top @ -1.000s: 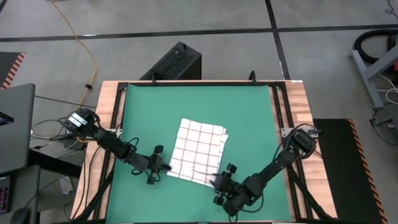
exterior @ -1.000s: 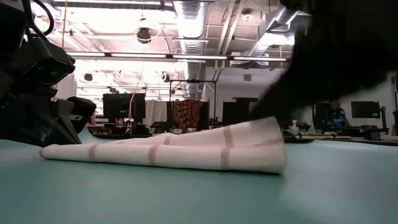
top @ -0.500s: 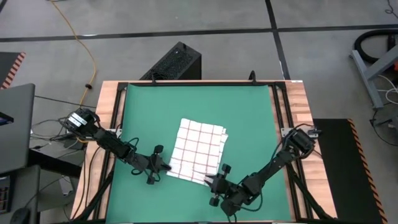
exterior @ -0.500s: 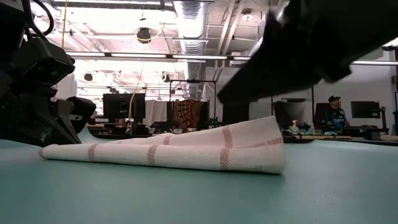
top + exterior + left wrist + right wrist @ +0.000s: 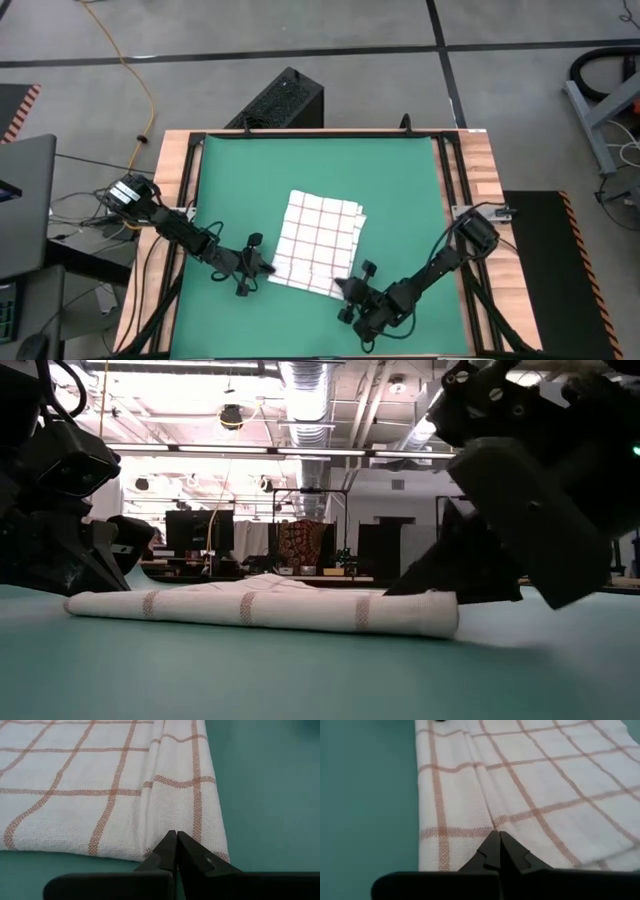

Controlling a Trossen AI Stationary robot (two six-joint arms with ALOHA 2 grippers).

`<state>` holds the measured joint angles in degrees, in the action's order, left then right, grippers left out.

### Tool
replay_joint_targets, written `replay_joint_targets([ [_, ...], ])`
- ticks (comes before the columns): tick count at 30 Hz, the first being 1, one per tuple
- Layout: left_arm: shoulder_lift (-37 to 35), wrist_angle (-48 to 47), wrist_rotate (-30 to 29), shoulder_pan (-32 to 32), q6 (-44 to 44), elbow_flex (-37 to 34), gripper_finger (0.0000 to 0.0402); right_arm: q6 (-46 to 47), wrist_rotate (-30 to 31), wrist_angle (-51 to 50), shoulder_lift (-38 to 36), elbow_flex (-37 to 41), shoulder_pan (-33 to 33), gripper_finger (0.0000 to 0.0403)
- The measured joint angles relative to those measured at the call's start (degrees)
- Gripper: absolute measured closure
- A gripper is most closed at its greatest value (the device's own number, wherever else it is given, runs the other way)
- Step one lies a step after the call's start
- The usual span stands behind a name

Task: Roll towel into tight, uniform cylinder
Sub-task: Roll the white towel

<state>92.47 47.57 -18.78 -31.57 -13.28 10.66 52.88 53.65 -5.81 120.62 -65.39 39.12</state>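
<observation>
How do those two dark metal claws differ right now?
The left gripper sits at the left end of the near edge of the white, red-checked towel; the right gripper sits at its right end. The left arm reaches in from the table's left side, the right arm from its right. Both are shut on the towel's edge.

the right end effector (image 5: 343, 287) now sits with its fingers pinched together at the towel (image 5: 318, 243) near edge, no longer spread. the towel's raised corner (image 5: 440, 612) now lies flat on the mat.
</observation>
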Motion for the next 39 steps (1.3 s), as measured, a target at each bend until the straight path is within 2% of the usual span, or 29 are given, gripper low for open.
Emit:
replay_joint_targets([
  [6, 0.0, 0.0, 0.0, 0.0, -0.1, 0.0, 0.0401, -0.2, 2.2, -0.2, 0.3, 0.0, 0.4, 0.0379],
  [14, 0.0, 0.1, 0.0, 0.0, -0.1, 0.0, 0.0401, -10.0, 6.1, -1.7, -7.8, 0.3, 1.5, 0.0367],
  [18, 0.0, 0.1, 0.0, 0.0, -0.1, 0.0, 0.0401, -16.4, 4.0, 2.5, -10.5, 0.3, 1.7, 0.0355],
  [23, 0.0, 0.1, 0.0, 0.0, 0.3, 0.0, 0.0401, -26.0, -2.9, 12.1, -9.8, 0.2, 1.2, 0.0298],
  [28, 0.0, 0.1, -0.1, 0.0, 0.1, 0.0, 0.0401, -24.4, -4.0, 7.1, -9.6, 0.3, 0.8, 0.0202],
  [31, 0.0, 0.0, -0.1, 0.0, 0.1, 0.0, 0.0401, -24.7, -4.5, 7.3, -9.6, 0.3, 0.8, 0.016],
  [36, 0.0, -0.2, -0.7, 0.0, 0.2, 0.0, 0.0401, -24.4, -7.1, 7.6, -7.5, 0.3, 1.0, 0.0144],
  [39, 0.0, -0.2, -1.2, 0.0, 0.3, 0.0, 0.0401, -24.0, -6.6, 7.5, -5.9, 0.3, 1.3, 0.0143],
])
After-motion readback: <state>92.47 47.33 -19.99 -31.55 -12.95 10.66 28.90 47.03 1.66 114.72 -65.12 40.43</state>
